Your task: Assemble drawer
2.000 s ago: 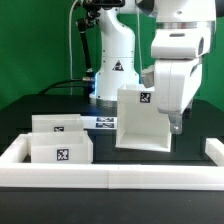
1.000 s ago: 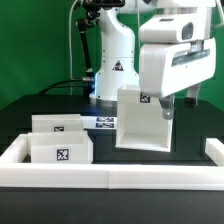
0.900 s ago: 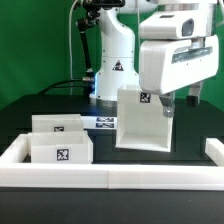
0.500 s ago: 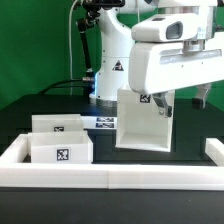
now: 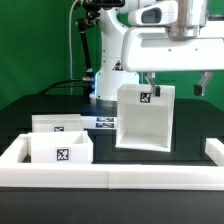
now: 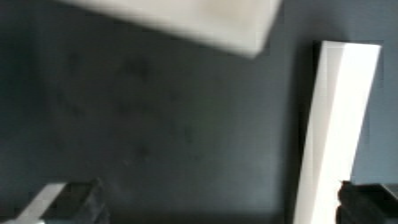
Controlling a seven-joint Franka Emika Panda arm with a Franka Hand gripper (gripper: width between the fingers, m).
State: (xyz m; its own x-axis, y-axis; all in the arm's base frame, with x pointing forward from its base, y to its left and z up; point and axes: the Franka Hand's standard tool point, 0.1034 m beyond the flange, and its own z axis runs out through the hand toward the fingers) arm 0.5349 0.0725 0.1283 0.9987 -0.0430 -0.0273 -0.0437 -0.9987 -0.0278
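The drawer's tall white shell stands upright mid-table with a tag on its upper front. Two small white trays, one behind and one in front, sit side by side at the exterior view's left, each with a tag. My gripper hangs in front of the shell's upper right side, toward the exterior view's right, open and empty, touching nothing. In the wrist view my gripper shows both dark fingertips far apart over bare dark table. A white corner of the shell shows in that view.
The long low white border rail runs along the front and both sides; a stretch of it shows in the wrist view. The marker board lies behind the trays. The arm's white base stands at the back.
My gripper has risen from beside the shell's right side to in front of its upper right side. The shell and trays have not moved.
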